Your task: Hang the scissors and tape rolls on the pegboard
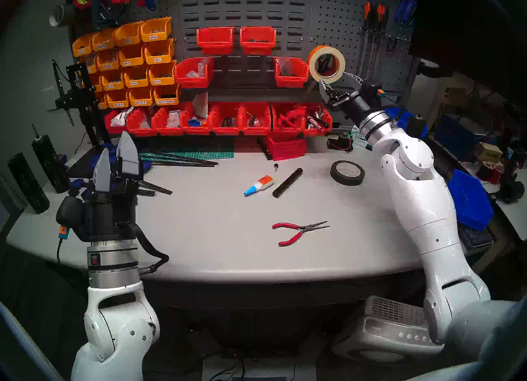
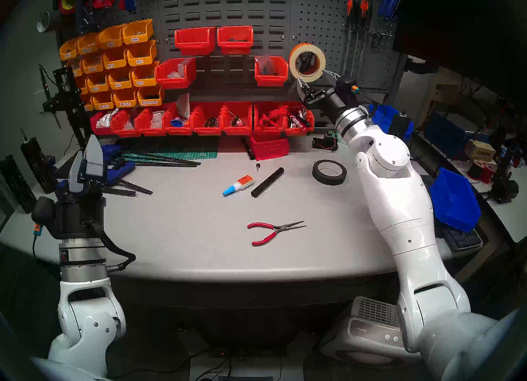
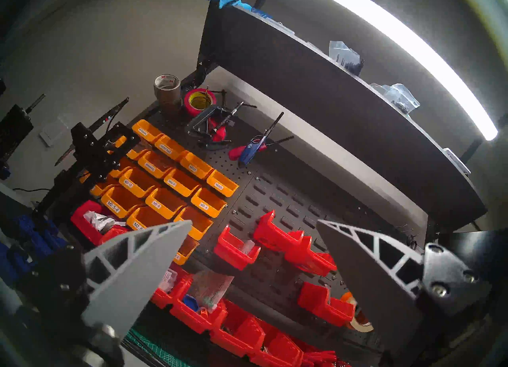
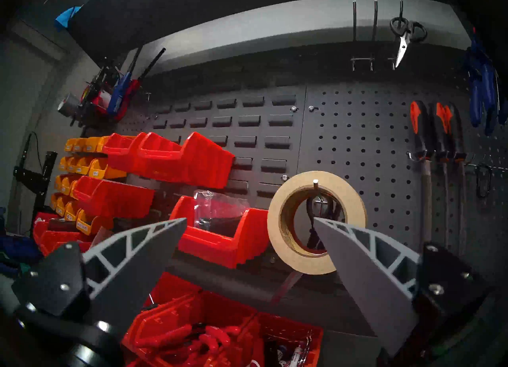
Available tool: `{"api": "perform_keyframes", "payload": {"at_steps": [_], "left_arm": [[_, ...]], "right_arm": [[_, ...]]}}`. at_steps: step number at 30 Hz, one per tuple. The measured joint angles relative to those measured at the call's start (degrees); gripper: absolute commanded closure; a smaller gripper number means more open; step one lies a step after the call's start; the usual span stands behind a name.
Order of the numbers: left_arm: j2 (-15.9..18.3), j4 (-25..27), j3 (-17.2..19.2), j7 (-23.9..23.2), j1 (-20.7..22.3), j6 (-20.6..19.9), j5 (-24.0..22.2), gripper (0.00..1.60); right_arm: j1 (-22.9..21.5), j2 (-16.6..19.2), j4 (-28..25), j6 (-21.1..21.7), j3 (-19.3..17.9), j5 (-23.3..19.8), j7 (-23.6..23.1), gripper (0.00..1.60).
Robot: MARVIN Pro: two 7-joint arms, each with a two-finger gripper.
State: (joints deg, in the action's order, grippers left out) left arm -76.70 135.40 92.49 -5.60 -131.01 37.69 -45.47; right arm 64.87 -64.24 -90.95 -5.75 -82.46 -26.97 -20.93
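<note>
The left arm, white with a silver wrist ring and a black end, is held low at the near left. Its left gripper (image 1: pixel 115 159), with two grey pointed fingers (image 3: pixel 132 264), is aimed up and forward, and the jaws are spread wide with nothing between them. The right arm, white and jointed the same way, is stretched far forward and bent at the elbow. Its right gripper (image 1: pixel 335 82) is tipped upward, the fingers (image 4: pixel 365 273) are spread apart, and nothing is gripped.
</note>
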Motion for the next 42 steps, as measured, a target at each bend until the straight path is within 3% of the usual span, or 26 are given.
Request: {"api": "perform_keyframes", "payload": {"at_steps": [22,23,27,42], "left_arm": [[1.77,-0.52,1.74,2.04,8.05,-5.45,0.96,0.00],[1.95,-0.63,1.66,2.52,9.26,-6.32,1.10,0.00],[2.01,-0.69,1.62,2.69,9.65,-6.63,1.16,0.00],[2.23,-1.22,0.56,4.29,12.32,-8.25,1.99,0.00]], "right_arm": [[13.91,-0.03,-12.52,-1.46,-0.35,-2.08,-0.89,0.00],[16.95,-0.03,-14.85,-1.70,-0.80,-2.28,-0.12,0.00],[17.97,-0.01,-15.52,-1.72,-1.00,-2.30,0.27,0.00],[28.18,-0.03,-24.85,-2.00,-4.26,-0.55,5.94,0.00]]}}
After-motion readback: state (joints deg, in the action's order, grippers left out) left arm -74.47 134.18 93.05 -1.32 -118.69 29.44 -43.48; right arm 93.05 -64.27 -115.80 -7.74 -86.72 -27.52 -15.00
